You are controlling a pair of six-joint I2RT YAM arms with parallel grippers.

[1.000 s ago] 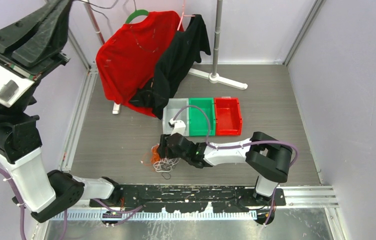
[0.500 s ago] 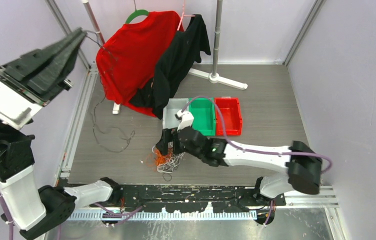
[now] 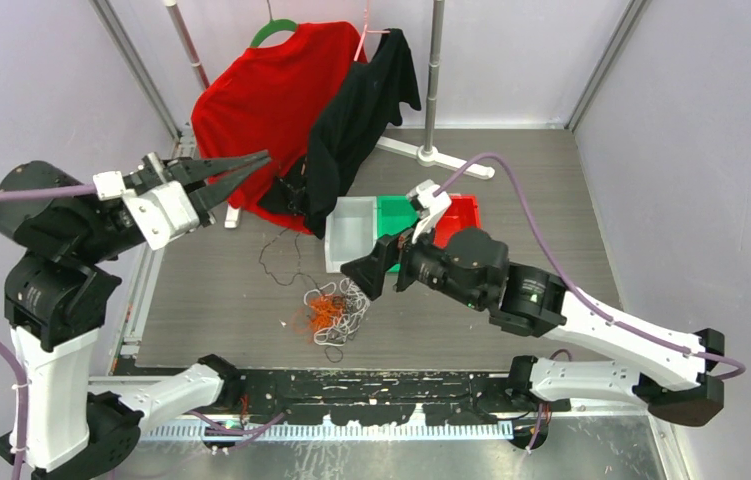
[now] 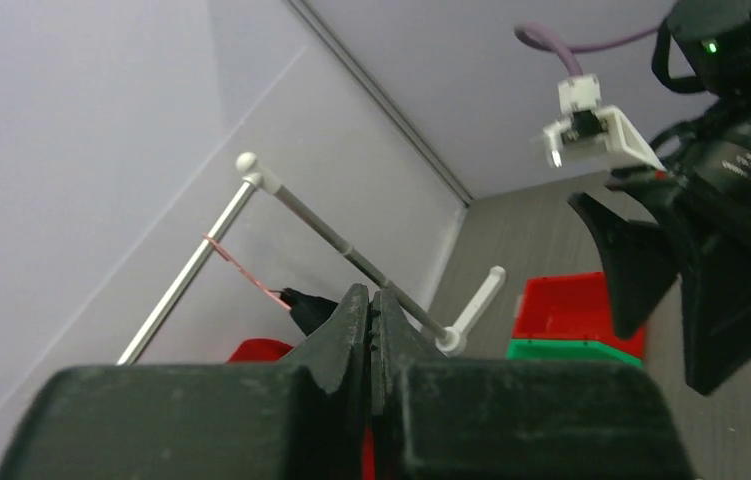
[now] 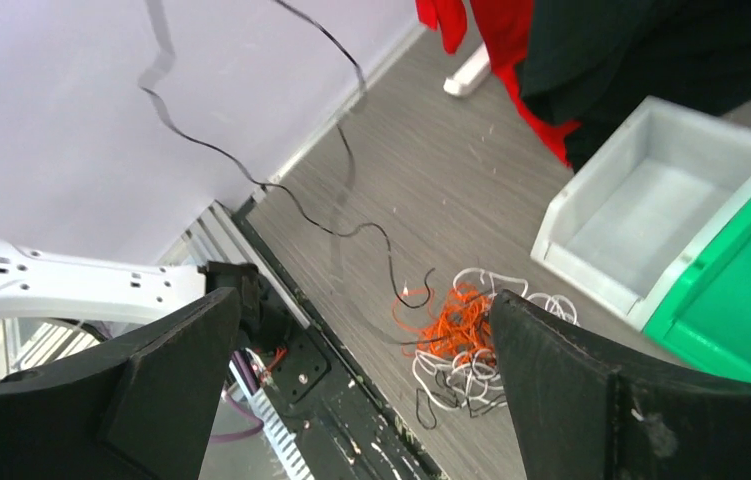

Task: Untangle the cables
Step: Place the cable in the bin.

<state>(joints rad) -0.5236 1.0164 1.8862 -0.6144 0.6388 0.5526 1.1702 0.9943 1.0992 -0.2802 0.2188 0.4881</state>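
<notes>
A tangle of orange, white and black cables (image 3: pixel 331 312) lies on the grey floor near the front rail; it also shows in the right wrist view (image 5: pixel 461 335). One thin black cable (image 3: pixel 273 250) rises from the pile toward my left gripper (image 3: pixel 263 160), which is shut and held high at the left. In the right wrist view this black cable (image 5: pixel 346 150) climbs out of the top of the frame. In the left wrist view my left gripper (image 4: pixel 371 300) has its jaws pressed together. My right gripper (image 3: pixel 376 272) is open and empty above the pile's right side, with its jaws wide apart (image 5: pixel 366 300).
A grey bin (image 3: pixel 351 232), a green bin (image 3: pixel 396 215) and a red bin (image 3: pixel 461 212) stand in a row behind the pile. A red shirt (image 3: pixel 251 110) and a black garment (image 3: pixel 361 110) hang on a rack (image 3: pixel 436 70) at the back. Walls close in on both sides.
My left gripper swung down and to the right, lowering the black cable toward the pile. My right gripper rose off the pile and pulled back to the right.
</notes>
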